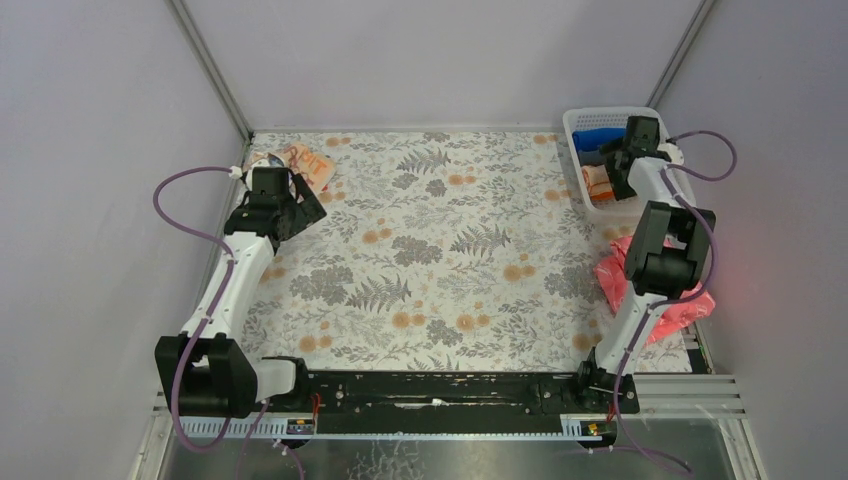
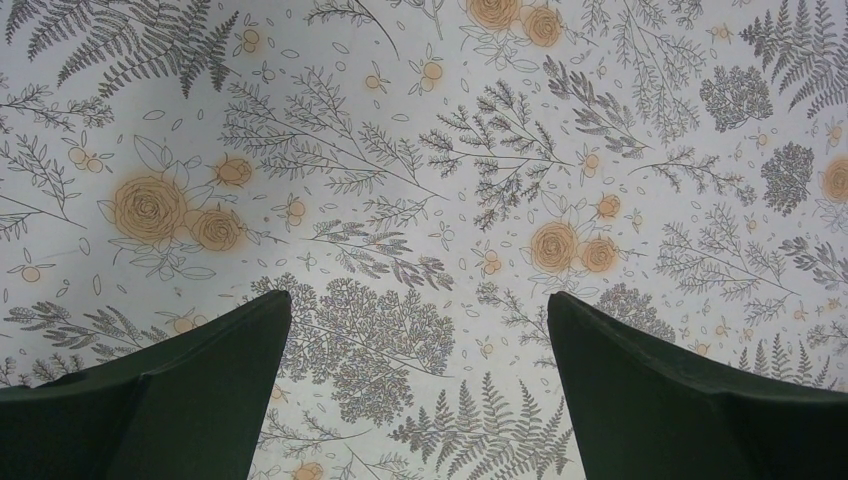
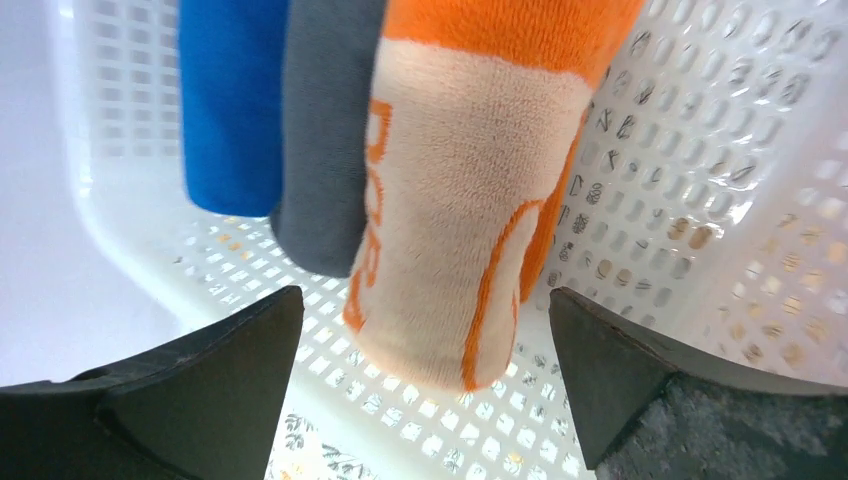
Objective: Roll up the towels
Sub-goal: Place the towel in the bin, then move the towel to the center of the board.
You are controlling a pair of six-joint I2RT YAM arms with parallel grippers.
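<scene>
The orange-bordered towel (image 3: pixel 470 200) lies rolled in the white basket (image 3: pixel 720 180), beside a dark grey roll and a blue roll; it also shows in the top view (image 1: pixel 600 183). My right gripper (image 3: pixel 420 330) is open just above the basket, its fingers apart on either side of the roll's near end, not touching it; in the top view it (image 1: pixel 622 165) hangs over the basket (image 1: pixel 600 117). The pale peach towel with orange print (image 1: pixel 305 162) lies crumpled at the far left. My left gripper (image 1: pixel 296 205) is open and empty over the tablecloth just in front of it, and the left wrist view (image 2: pixel 420 310) shows only cloth.
A dark grey roll (image 3: pixel 325 130) and a blue roll (image 3: pixel 235 100) lie in the basket. A pink cloth (image 1: pixel 655 290) lies at the right edge under the right arm. The floral tablecloth (image 1: pixel 450 250) covers the table between grey walls.
</scene>
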